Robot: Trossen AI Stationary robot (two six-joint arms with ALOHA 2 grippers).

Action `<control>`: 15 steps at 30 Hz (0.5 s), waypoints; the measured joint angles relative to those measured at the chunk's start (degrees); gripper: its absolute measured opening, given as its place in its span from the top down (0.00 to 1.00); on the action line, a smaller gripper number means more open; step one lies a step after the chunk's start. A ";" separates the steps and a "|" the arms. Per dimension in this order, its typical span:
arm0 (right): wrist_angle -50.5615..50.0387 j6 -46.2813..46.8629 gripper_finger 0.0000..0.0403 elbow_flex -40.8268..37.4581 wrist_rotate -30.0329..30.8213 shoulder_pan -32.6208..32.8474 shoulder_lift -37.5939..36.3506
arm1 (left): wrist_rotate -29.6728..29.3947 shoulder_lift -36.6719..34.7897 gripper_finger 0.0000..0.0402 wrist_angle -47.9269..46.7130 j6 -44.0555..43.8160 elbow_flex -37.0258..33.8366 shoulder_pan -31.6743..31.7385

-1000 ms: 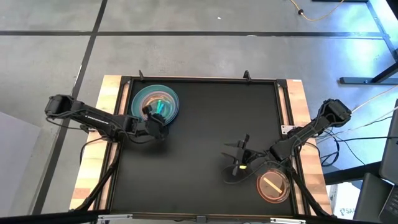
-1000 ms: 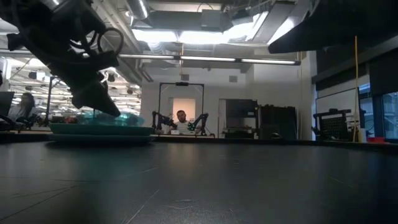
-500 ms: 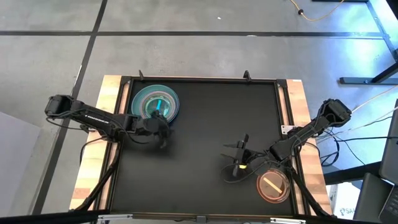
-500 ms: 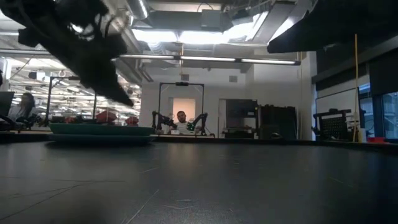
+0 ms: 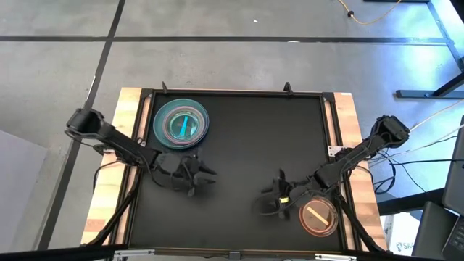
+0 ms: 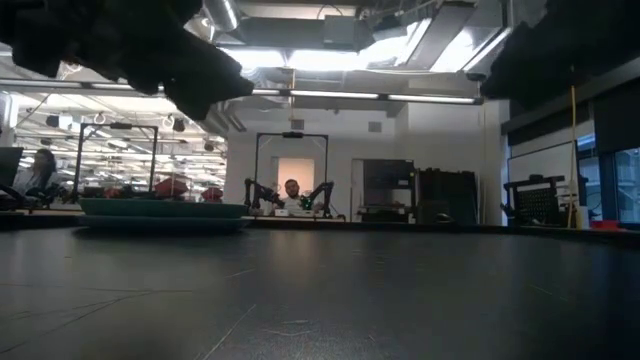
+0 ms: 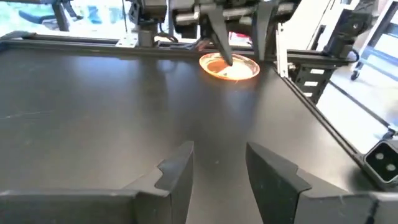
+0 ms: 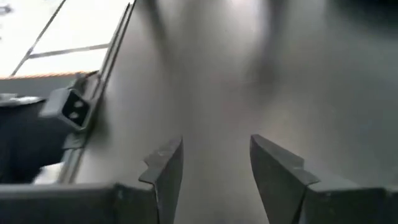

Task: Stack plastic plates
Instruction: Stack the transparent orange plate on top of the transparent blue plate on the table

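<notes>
Right gripper point(image 5: 278, 204), spread and empty beside the small round see-through orange plastic plate point(image 5: 319, 216), should be slid gently under its rim before it is lifted to the teal stack point(image 5: 181, 123).

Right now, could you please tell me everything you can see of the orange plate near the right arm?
The orange plate is small, round and translucent, plastic by its look, with a raised rim and a pale yellowish stripe slanting across its middle. It lies flat and right side up on the black table at the near right corner, alone, apart from the teal stack at far left. The right gripper hovers open just beside it; contact isn't visible.
</notes>
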 joint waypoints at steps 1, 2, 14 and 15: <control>-2.53 0.86 0.56 1.61 -0.04 0.52 0.00 | -0.03 1.61 0.65 1.83 0.22 0.00 -0.29; -4.86 1.16 0.56 3.34 0.34 1.25 0.00 | -0.07 3.15 0.65 3.75 0.24 0.00 -0.54; -23.89 23.46 0.56 14.87 3.22 13.34 3.22 | 0.35 12.44 0.65 14.23 -0.22 0.47 -3.93; -24.63 26.55 0.56 14.89 2.45 14.09 3.81 | 0.35 12.50 0.65 14.23 -0.24 0.55 -4.28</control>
